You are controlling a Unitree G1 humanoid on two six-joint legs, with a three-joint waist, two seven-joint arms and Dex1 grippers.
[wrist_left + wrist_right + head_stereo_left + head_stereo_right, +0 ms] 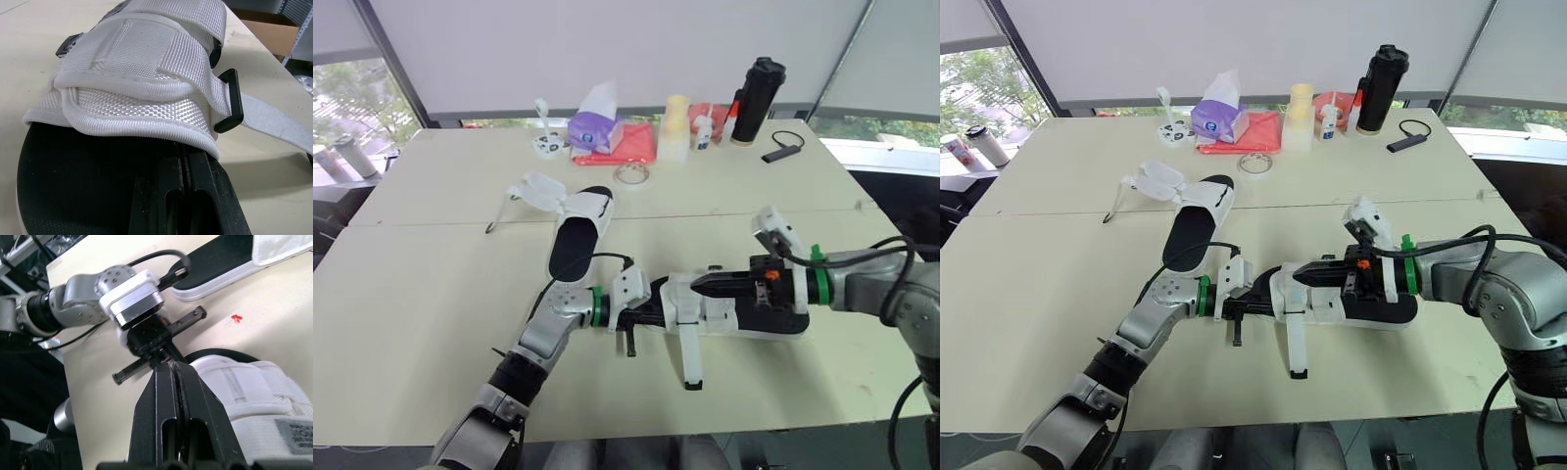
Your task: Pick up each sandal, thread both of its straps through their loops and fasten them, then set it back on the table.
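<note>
A white-strapped sandal with a black sole [729, 318] lies on the table [431, 294] between my two grippers. My left gripper [658, 315] is shut, its fingers [183, 191] lying on the black footbed at the toe, just under the front strap [132, 105]. My right gripper [697, 284] is shut too, its fingertips [171, 377] hovering over the white straps and pointing at the left gripper. One loose strap [690, 354] trails from the black loop [230, 100] toward the table's front. The second sandal [576, 240] lies farther back with its straps [543, 191] spread open.
Along the far edge stand a purple tissue box [595, 127], a red cloth [631, 145], a pale cup stack [675, 127], a small white bottle [704, 132] and a black flask [757, 98]. A tape ring [631, 174] and a black dongle [786, 149] lie nearby.
</note>
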